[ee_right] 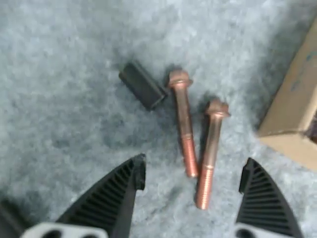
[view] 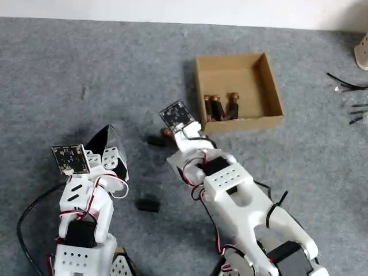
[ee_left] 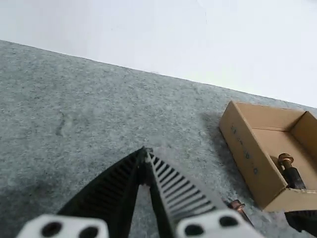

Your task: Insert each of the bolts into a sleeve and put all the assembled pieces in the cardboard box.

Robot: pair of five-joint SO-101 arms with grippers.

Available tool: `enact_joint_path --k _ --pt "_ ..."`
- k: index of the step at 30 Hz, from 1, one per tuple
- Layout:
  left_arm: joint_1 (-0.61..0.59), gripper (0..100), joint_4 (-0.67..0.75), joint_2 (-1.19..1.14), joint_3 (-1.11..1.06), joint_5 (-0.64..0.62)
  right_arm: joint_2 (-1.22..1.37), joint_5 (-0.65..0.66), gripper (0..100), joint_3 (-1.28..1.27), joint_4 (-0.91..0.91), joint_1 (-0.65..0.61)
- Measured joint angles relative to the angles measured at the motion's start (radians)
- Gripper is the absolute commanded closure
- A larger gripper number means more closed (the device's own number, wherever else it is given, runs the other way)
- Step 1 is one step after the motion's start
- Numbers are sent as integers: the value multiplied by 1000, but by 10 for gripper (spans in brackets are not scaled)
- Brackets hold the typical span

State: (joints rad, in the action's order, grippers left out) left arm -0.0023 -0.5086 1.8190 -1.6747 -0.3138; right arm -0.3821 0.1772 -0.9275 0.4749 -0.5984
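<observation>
Your right gripper: fingers spread wide, nothing between the pads, hanging low over the grey mat.

Two copper bolts lie loose right under that gap, side by side and nearly parallel, with their heads pointing away from the gripper. The first bolt is nearer the middle of the gap. The second bolt lies toward the finger on the box side. Their threaded ends close up on each other; you cannot tell whether they touch.

A black sleeve lies on its side just past the fingertips, right beside the first bolt's head, with no bolt in it.

The cardboard box has its corner just outside the box-side finger. In the high view, three assembled pieces lie inside, against the wall nearest your right gripper.

A second sleeve lies back from both grippers, on the mat between the two arms.

Your left gripper: fingers pressed together on nothing, well apart from the bolts, on the side away from the box.
</observation>
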Motion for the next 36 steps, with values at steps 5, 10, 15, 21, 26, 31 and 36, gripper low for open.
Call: enact_joint_path --k 5,10,15,21,26,31,36 --pt "0 989 0 0 0 0 107 0 728 2 -37 57" --pt "0 989 0 0 0 0 330 0 728 137 -29 87" --pt "0 989 0 0 0 0 437 0 731 272 34 87" --pt "0 989 0 0 0 0 453 3 998 293 37 87" --pt "0 989 0 0 0 0 451 8 992 295 40 98" --pt "0 989 0 0 0 0 446 8 993 307 81 98" --pt "0 989 0 0 0 0 282 8 993 203 98 97"
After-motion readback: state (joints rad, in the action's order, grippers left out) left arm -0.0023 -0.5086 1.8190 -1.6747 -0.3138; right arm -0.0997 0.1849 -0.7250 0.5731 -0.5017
